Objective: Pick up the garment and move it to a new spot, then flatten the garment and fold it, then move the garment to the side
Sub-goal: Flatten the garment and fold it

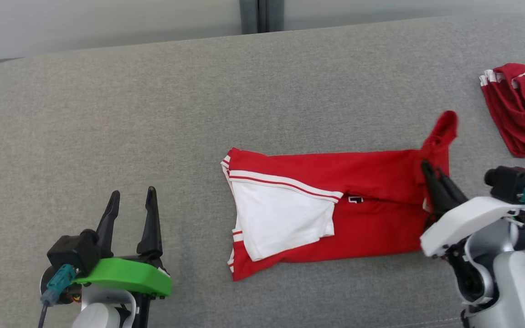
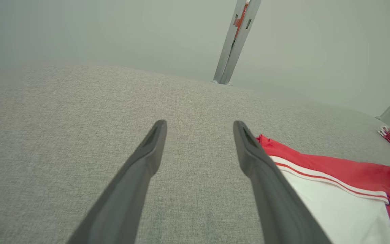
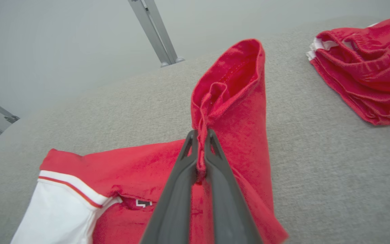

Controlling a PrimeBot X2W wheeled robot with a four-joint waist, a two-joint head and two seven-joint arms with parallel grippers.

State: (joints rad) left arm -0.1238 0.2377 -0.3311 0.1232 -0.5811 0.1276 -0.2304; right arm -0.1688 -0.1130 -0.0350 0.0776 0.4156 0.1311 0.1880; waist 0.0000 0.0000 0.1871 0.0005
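Observation:
The garment (image 1: 358,200) is a red piece with a white panel and white stripes, lying folded lengthwise across the grey cushion. Its right end is pinched up into a raised peak (image 1: 442,130). My right gripper (image 1: 429,171) is shut on that raised end; in the right wrist view the two fingers close on a bunched red fold (image 3: 200,135) of the garment (image 3: 235,101). My left gripper (image 1: 132,200) hovers open above the cushion to the left of the garment, nothing between its fingers (image 2: 151,149). The garment's striped edge (image 2: 317,173) lies just right of them.
A second red garment with white trim (image 1: 520,109) lies crumpled at the far right of the cushion (image 1: 153,114), also in the right wrist view (image 3: 364,64). A pale wall with a metal post (image 2: 234,40) stands behind the cushion's far edge.

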